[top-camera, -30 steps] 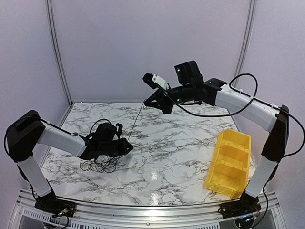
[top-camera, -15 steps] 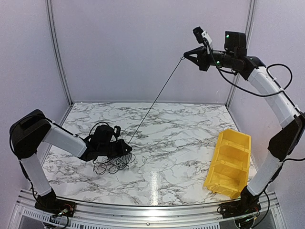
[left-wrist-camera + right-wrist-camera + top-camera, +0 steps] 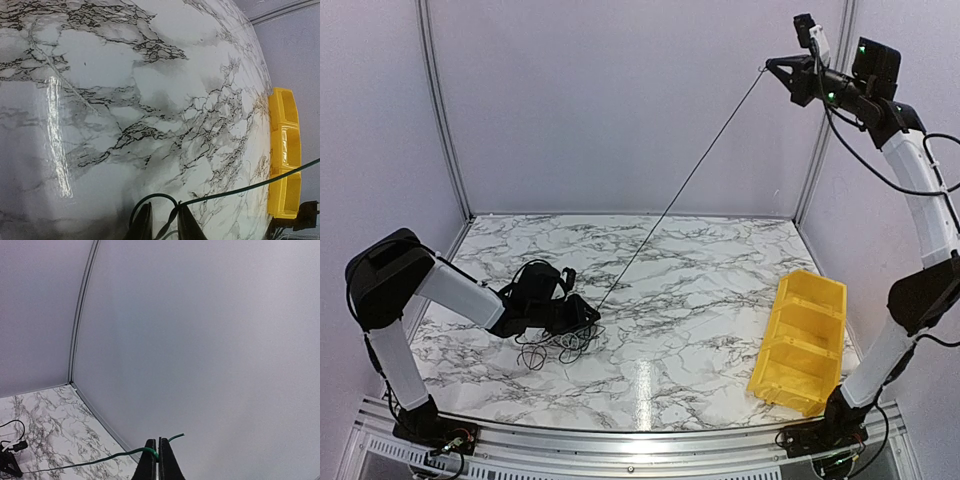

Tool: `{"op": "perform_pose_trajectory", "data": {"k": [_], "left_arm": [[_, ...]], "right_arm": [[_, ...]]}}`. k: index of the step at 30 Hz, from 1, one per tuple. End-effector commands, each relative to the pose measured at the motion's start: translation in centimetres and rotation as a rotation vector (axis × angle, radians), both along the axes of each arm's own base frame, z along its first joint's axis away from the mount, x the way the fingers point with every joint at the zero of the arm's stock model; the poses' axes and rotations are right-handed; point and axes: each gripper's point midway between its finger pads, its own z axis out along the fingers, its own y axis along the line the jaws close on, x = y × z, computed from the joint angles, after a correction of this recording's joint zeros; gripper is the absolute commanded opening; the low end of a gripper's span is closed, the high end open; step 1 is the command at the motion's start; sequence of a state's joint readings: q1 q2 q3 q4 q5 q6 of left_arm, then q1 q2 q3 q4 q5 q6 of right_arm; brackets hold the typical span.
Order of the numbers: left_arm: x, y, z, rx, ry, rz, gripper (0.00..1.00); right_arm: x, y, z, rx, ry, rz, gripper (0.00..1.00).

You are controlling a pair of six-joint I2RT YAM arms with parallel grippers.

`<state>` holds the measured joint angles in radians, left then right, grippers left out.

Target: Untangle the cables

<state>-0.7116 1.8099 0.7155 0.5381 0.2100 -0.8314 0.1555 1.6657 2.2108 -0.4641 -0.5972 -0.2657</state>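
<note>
Lab test cell: plain panel walls (image 3: 620,100), marble-print table (image 3: 700,290), aluminium rail (image 3: 620,445)

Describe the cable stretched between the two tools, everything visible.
The cable is one very thin wire, dark from above, green in the wrist views. It runs taut and straight, slanting from the tangle low on the left up to the right tool, raised high near the back wall. That tool is shut on it, a short curled end poking past the fingers. Its lower end passes between the left tool's parted fingers, beside a dark loop.

Marble table (image 3: 710,310): tangled cables (image 3: 560,344), yellow bin (image 3: 800,345).
</note>
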Motion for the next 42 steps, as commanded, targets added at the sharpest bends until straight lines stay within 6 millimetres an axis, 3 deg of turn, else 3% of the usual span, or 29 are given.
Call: {"op": "perform_pose_trajectory", "data": {"k": [1, 4, 9, 17, 21, 23, 28, 32, 35, 42], "left_arm": [[-1.2, 1.4, -2.3, 0.052, 0.081, 0.001, 0.22], [-1.4, 1.6, -2.4, 0.066, 0.090, -0.004, 0.27], [-1.7, 2.2, -2.6, 0.093, 0.099, 0.006, 0.27], [-2.0, 2.7, -2.7, 0.112, 0.102, 0.003, 0.28], [-3.2, 3.5, -3.5, 0.156, 0.128, -0.026, 0.28], [-3.7, 4.2, -3.8, 0.181, 0.124, -0.030, 0.28], [-3.7, 5.3, -3.4, 0.227, 0.076, -0.020, 0.27], [-3.3, 5.0, -2.5, 0.224, 0.042, -0.029, 0.32], [-3.0, 4.9, -2.1, 0.228, 0.019, -0.035, 0.36], [-2.1, 4.3, -0.9, 0.217, -0.013, -0.034, 0.40]], "right_arm": [[-2.2, -4.1, 6.8, 0.065, -0.188, -0.115, 0.00], [-1.5, -6.6, 8.0, 0.086, -0.224, -0.163, 0.00], [-0.4, -6.7, 6.9, 0.078, -0.202, -0.167, 0.00], [-0.8, -7.2, 6.6, 0.059, -0.205, -0.202, 0.00], [-0.9, -9.3, 6.8, 0.056, -0.213, -0.286, 0.00], [-0.6, -9.1, 5.3, 0.041, -0.180, -0.274, 0.00], [0.9, -8.1, -1.1, 0.021, -0.030, -0.199, 0.00], [0.7, -8.2, -3.1, 0.003, -0.001, -0.209, 0.00], [0.3, -8.8, -2.9, -0.009, -0.014, -0.253, 0.00], [-0.8, -11.1, 0.1, -0.031, -0.096, -0.407, 0.00]]}}
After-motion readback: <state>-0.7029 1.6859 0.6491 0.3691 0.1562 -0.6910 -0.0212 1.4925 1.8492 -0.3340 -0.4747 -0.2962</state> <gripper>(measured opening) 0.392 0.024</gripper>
